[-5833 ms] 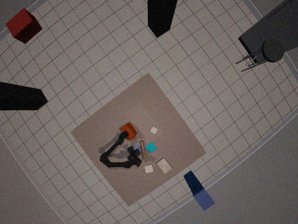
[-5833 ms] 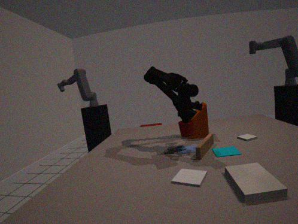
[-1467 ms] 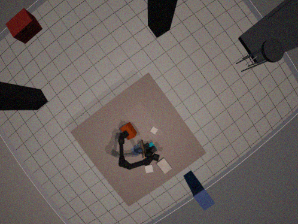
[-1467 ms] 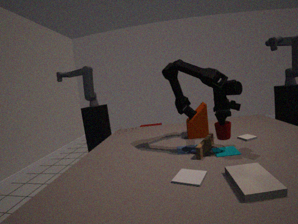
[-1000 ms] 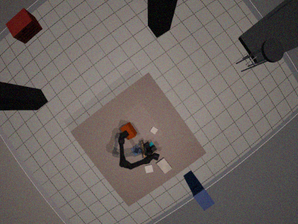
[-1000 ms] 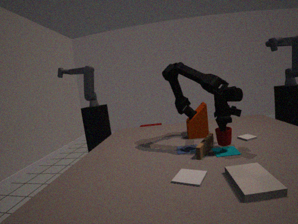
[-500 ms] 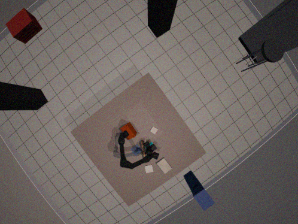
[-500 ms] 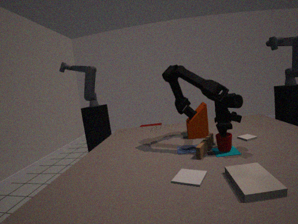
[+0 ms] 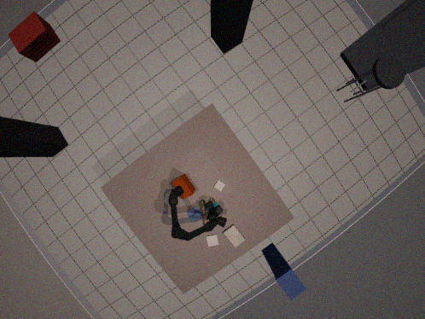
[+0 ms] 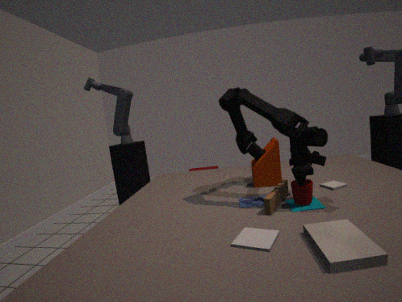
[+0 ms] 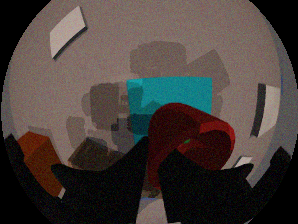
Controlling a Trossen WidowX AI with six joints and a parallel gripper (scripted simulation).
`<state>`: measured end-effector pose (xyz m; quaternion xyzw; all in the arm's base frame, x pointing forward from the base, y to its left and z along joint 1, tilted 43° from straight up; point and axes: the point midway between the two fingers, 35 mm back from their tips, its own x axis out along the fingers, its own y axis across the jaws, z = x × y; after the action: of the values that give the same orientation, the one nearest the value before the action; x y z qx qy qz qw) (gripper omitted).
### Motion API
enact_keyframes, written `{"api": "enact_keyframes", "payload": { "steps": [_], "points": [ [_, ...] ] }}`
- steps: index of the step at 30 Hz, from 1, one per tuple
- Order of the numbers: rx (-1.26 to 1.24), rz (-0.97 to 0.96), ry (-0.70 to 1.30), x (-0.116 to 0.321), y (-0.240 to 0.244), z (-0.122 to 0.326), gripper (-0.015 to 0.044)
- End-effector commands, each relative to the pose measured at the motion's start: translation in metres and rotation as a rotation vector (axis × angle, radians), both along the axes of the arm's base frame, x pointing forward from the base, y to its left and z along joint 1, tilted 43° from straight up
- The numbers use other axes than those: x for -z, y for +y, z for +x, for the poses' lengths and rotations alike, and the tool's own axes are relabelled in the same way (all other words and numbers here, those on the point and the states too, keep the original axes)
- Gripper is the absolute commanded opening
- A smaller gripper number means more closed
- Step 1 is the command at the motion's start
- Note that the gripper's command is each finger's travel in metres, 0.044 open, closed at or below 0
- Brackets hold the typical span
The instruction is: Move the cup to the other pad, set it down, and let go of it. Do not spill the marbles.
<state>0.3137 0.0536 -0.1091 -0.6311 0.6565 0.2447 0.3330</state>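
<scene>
Gripper (image 10: 303, 178) fingers are pinched on the rim of the red cup (image 10: 302, 193), a smooth, slightly tapered tumbler standing upright on the flat teal square pad (image 10: 310, 204). A rough wooden block (image 10: 276, 196) lies at the cup's nine o'clock, with a blue pad (image 10: 251, 201) beyond it. At eleven o'clock rises a glossy orange wedge (image 10: 267, 165). A thick pale slab (image 10: 343, 244) lies at five o'clock.

cups: 1 (image 10: 302, 192) | pads: 2 (image 10: 308, 205) (image 10: 251, 201) | white slabs: 3 (image 10: 343, 243)
</scene>
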Motion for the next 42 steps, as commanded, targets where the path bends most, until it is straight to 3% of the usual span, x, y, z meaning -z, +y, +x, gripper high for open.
{"api": "enact_keyframes", "payload": {
  "steps": [1,4,39,42],
  "points": [
    [0.001,0.000,0.000,0.000,0.000,0.000,0.0052],
    [0.001,0.000,0.000,0.000,0.000,0.000,0.0128],
    [-0.003,-0.004,0.004,-0.036,0.034,0.001,0.0128],
    [-0.009,-0.007,0.004,-0.033,0.032,0.001,0.0207]
  ]
}}
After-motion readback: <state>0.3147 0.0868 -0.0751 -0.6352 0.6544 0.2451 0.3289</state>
